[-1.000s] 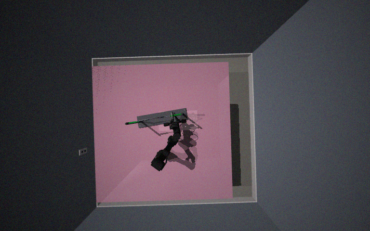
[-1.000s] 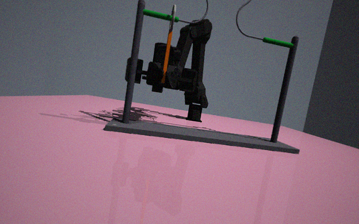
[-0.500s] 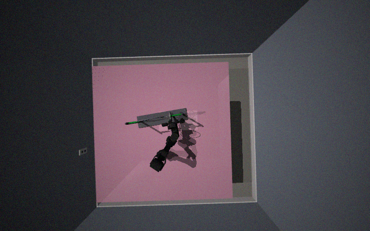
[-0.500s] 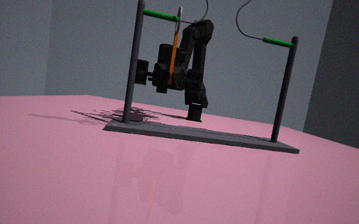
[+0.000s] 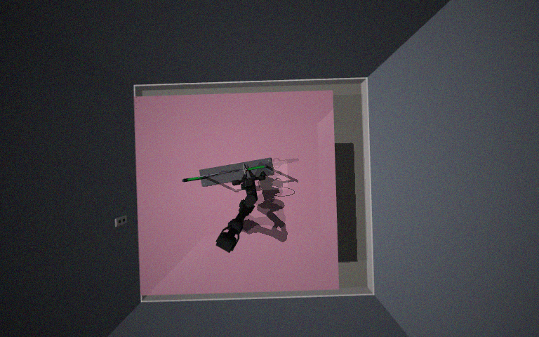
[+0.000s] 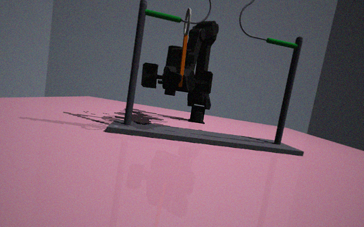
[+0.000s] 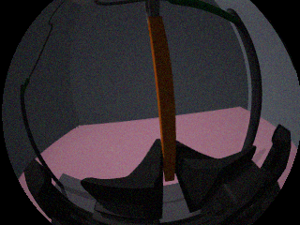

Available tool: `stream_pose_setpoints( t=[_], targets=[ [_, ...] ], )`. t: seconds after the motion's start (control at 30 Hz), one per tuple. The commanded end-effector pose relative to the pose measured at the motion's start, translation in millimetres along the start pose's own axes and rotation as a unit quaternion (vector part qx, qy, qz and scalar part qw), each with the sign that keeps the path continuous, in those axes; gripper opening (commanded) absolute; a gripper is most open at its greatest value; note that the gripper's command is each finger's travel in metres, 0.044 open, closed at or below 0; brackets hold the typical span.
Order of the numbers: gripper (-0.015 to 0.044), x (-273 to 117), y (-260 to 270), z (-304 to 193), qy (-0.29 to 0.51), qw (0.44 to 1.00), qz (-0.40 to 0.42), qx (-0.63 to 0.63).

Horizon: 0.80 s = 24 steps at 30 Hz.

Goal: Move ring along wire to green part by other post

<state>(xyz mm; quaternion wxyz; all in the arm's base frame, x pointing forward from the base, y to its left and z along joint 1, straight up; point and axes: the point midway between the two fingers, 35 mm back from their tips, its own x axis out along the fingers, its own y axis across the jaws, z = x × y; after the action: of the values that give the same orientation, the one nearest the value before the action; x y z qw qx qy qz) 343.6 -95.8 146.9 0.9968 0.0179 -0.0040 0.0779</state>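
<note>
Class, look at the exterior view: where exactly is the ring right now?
The ring sits high on the left, just past the inner end of the left green part, above its orange handle.

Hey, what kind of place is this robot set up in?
Probably a bare test cell for a wire-loop game: a glossy pink table inside plain grey walls, holding only a two-post wire rig and one black arm whose end effector grips the ring's orange handle.
</note>
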Motion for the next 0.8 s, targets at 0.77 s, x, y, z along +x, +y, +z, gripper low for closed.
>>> stream_pose_setpoints(
  t=[0.77],
  targets=[
    [-0.015,0,72,14,-0.002,0.982,0.003,0.187]
  ],
)
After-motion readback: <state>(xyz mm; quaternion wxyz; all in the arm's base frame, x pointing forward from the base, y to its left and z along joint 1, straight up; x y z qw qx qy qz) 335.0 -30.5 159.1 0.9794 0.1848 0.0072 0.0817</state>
